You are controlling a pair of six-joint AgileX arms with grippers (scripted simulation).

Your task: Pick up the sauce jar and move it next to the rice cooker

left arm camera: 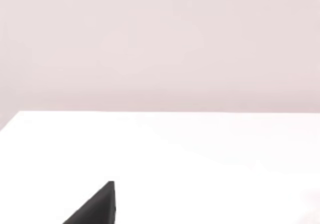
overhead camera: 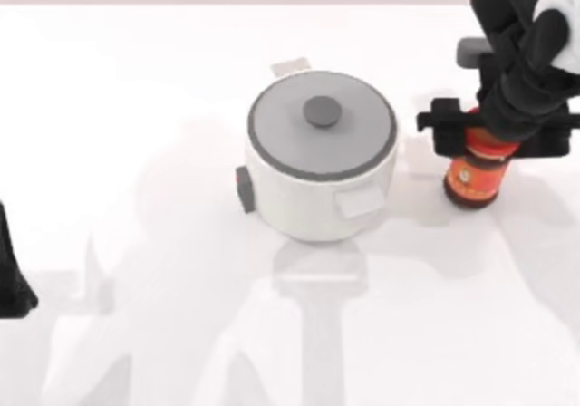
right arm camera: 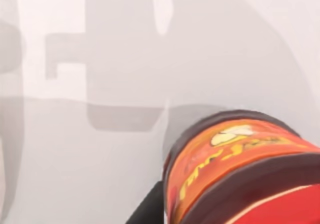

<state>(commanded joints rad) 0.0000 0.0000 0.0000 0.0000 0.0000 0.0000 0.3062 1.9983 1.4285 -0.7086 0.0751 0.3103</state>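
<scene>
Top view: right end effector [overhead camera: 497, 132] grips the sauce jar [overhead camera: 478, 175] just under its lid, beside the rice cooker [overhead camera: 319, 152]; rigid, smooth glass, probably slippery and breakable. Left arm parked.

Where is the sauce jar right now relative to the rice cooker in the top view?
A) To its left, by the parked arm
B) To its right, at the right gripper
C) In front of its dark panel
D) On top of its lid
B: the sauce jar sits right of the rice cooker, apart from it, with the right gripper around its top.
</scene>
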